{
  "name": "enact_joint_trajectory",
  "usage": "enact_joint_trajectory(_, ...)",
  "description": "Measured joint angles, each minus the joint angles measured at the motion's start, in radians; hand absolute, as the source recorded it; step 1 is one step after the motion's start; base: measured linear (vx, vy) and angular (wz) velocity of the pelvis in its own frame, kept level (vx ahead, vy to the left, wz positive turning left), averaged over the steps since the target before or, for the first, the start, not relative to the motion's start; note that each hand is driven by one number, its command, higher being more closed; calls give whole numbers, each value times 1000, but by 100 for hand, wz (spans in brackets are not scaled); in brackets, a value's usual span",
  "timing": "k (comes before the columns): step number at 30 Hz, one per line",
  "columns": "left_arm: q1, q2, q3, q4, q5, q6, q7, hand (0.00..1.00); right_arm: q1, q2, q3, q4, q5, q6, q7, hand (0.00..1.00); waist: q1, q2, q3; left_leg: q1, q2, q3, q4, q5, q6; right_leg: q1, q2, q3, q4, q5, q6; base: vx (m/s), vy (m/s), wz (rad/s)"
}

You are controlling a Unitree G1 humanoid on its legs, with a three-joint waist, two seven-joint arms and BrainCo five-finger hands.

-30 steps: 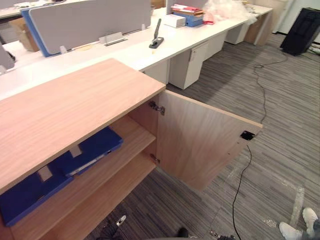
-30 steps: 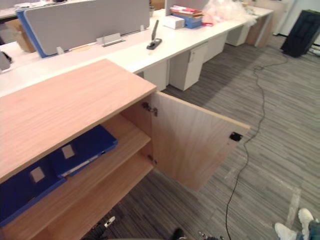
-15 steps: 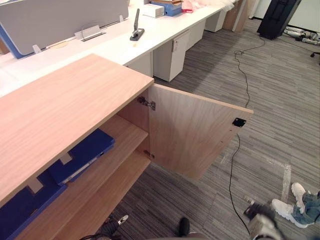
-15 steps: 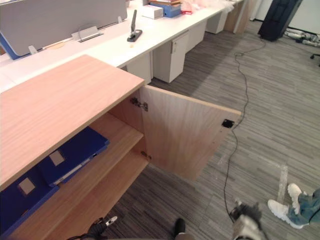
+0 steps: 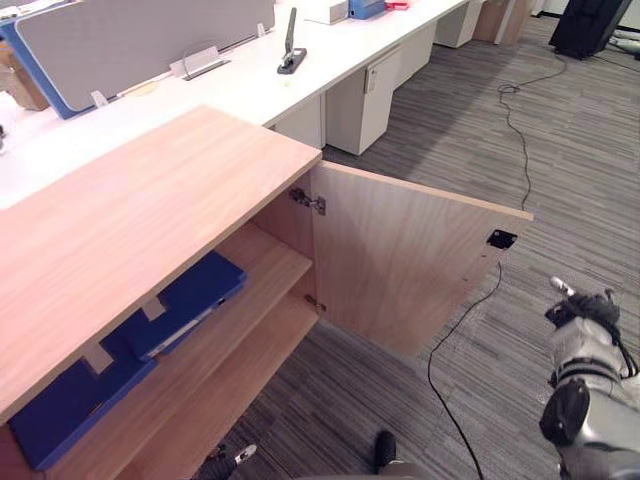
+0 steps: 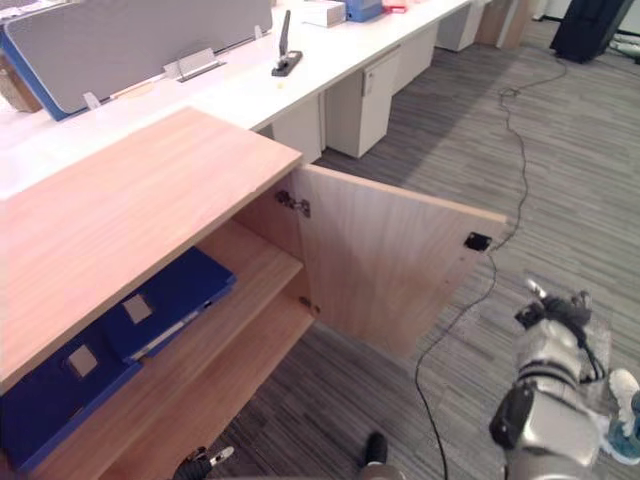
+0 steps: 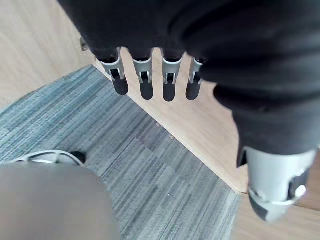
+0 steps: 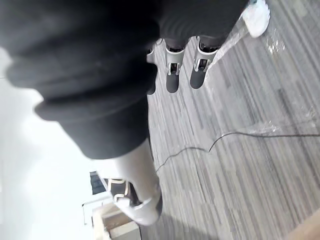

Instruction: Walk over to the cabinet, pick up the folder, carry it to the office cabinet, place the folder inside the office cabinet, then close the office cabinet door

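Right robot hand (image 5: 582,308) has come up near the open door (image 5: 400,260).
Wide and empty; folder (image 5: 185,300) already shelved, so closing looks next.

Office cabinet door (image 5: 400,270) stands swung wide out over the carpet (image 5: 560,150), so the cabinet front is open to reach. On the upper shelf (image 5: 270,262) a blue folder (image 5: 185,300) and a second blue folder (image 5: 70,405) lie flat, with bare board at the hinge end. The lower shelf (image 5: 240,365) is bare where visible. Open carpet separates the door's free edge from the right hand (image 5: 585,315).
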Motion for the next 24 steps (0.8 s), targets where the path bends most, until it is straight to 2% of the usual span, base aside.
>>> enact_joint_trajectory(4, 23, 1, -34, -9, -42, -1, 0, 0, -123, -8, 52, 22, -9, 8, 20, 0, 6, 6, 18, -17, -9, -26, 1, 6, 7, -4, -15, -22, 0, 5, 2, -68, -26, 16)
enact_joint_trajectory(6, 37, 6, -60, -44, -53, -6, -3, 0, -162, -41, 82, 58, -10, 10, 20, 0, 13, 8, 25, -32, -12, -48, 3, 8, 11, -4, -23, -39, 1, 6, 2, -37, -21, 23)
enact_joint_trajectory(9, 40, 14, -84, -60, -54, -10, -7, 0, -208, -46, 113, 63, -11, 12, 23, 0, 8, 12, 44, -35, -18, -54, 3, 11, 14, -6, -29, -43, 1, 10, 3, -40, -10, 4)
enact_joint_trajectory(15, 43, 34, -131, -91, -56, -13, -30, 0, -255, -54, 206, 82, -36, 27, 100, 0, 10, 11, 62, -63, -28, -76, 20, 13, 19, -18, -43, -50, 1, 23, 1, -64, -16, 6)
enact_joint_trajectory(17, 42, 40, -149, -112, -55, -13, -40, 0, -270, -44, 309, 91, -109, 37, 174, 0, 23, 10, 70, -66, -26, -81, 25, 15, 22, -18, -41, -51, 1, 25, -1, -77, -42, 3)
enact_joint_trajectory(19, 43, 45, -157, -126, -54, -13, -51, 0, -272, -45, 326, 107, -132, 43, 169, 0, 29, 7, 83, -69, -25, -87, 27, 16, 22, -18, -40, -51, 1, 26, -3, -86, -48, 0)
enact_joint_trajectory(21, 42, 57, -185, -137, -52, -12, -66, 0, -268, -47, 416, 107, -151, 44, 184, 0, 22, 6, 92, -77, -24, -88, 29, 16, 22, -26, -39, -51, 1, 27, -5, -74, -34, -6)
enact_joint_trajectory(23, 39, 73, -216, -143, -51, -10, -89, 0, -217, -63, 592, 70, -218, 49, 197, 0, 17, 5, 92, -86, -18, -88, 32, 16, 22, -37, -33, -48, 1, 30, -7, -37, -35, -9)
enact_joint_trajectory(24, 42, 76, -221, -151, -49, -9, -92, 0, -189, -68, 640, 48, -243, 51, 202, 0, 15, 5, 93, -85, -16, -88, 32, 15, 22, -37, -29, -46, 1, 30, -7, -12, -35, -12)
